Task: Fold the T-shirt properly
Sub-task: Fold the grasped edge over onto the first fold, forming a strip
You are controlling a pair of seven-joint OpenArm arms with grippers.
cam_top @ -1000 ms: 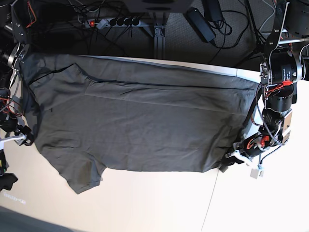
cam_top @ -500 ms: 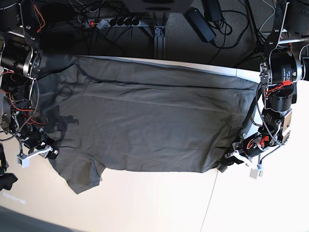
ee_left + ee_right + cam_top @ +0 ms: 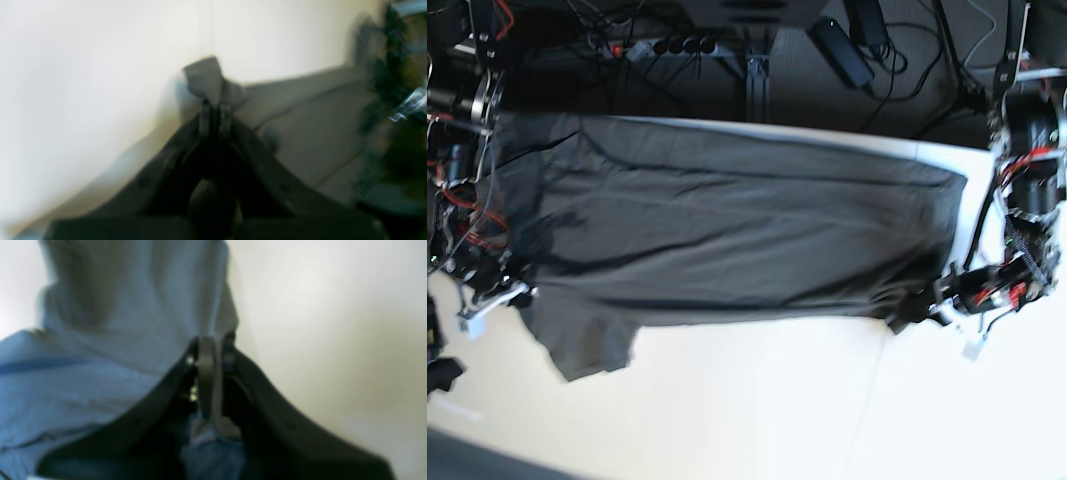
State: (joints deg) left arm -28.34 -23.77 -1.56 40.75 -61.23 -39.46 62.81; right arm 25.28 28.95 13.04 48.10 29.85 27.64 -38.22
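Observation:
The dark olive-grey T-shirt (image 3: 727,240) lies spread across the pale table (image 3: 757,410), one sleeve hanging toward the near left. The left gripper (image 3: 922,308), on the base view's right, is shut on the shirt's near right corner; in the left wrist view its fingertips (image 3: 215,110) pinch a peak of cloth (image 3: 205,78). The right gripper (image 3: 515,290), on the base view's left, is shut on the near left edge by the sleeve; in the right wrist view (image 3: 211,353) cloth (image 3: 133,313) bunches between the fingers. Both held corners look raised off the table. The wrist views are blurred.
A power strip (image 3: 667,45), cables and a black power brick (image 3: 842,45) lie on the dark floor behind the table. The table's far edge runs just behind the shirt. A seam (image 3: 867,400) crosses the table in front.
The left gripper has pulled the shirt's near edge up and back; the near hem now sits farther from the front. The right gripper came down onto the left edge and shut on it.

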